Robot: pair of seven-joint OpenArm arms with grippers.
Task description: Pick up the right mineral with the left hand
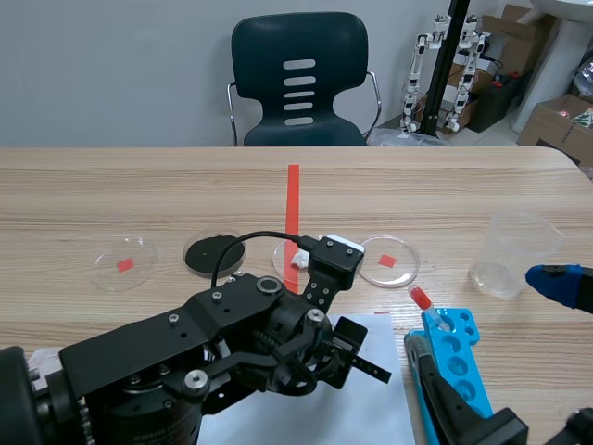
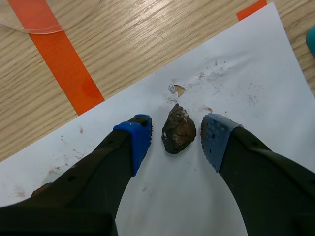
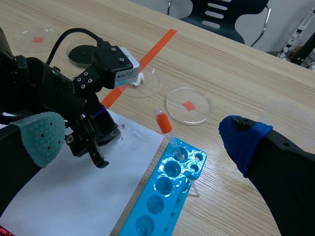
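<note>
While left fingers (image 2: 135, 140) stand apart, straddling mineral (image 2: 178, 130) | right fingers (image 3: 243, 140) apart | blue rack (image 3: 157, 196) beside paper (image 3: 78, 196)

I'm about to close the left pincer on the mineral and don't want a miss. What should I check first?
1. Left pincer open: ok.
2. Mineral between its pads, gap on each side: ok.
3. Pads low enough to grip: ok.
4. Paper flat under mineral: ok.
5. Right pincer clear of the left pincer: ok.
</note>
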